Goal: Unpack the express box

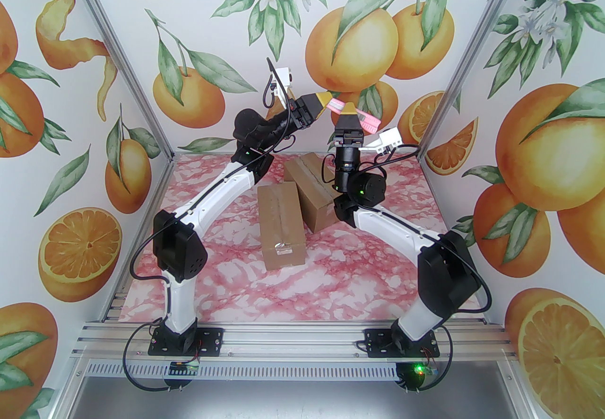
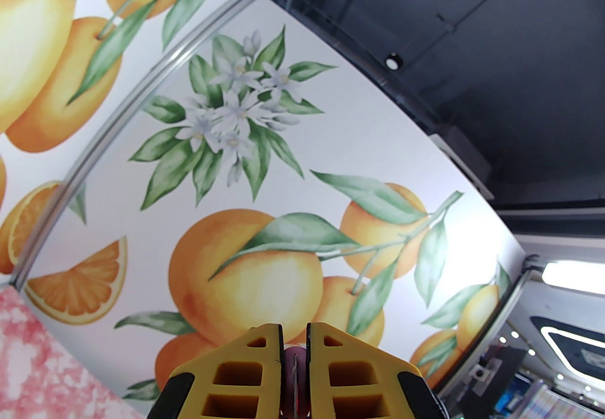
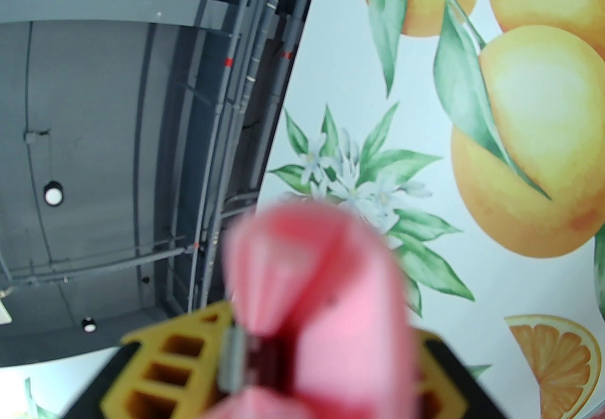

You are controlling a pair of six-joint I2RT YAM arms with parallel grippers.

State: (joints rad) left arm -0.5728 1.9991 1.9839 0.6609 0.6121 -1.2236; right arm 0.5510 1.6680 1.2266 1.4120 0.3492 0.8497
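1. Near box (image 1: 281, 228): closed, seam up, flat on pink marbled table (image 1: 227, 275).
2. Second box (image 1: 309, 192): just beyond and to the right, angled, partly hidden by right arm.
3. High beyond near box: left gripper (image 1: 326, 100) clamped on pink cutter (image 1: 368, 122).
4. Right gripper (image 1: 351, 108): around same cutter, grip not determinable.
5. Farthest: orange-print wall (image 1: 302, 20).

Top camera looks down from high in front of the pink cutter (image 1: 371, 123). Both wrist cameras hug it, tilted up at wall (image 2: 378, 147) and ceiling (image 3: 118, 76); all three share it.
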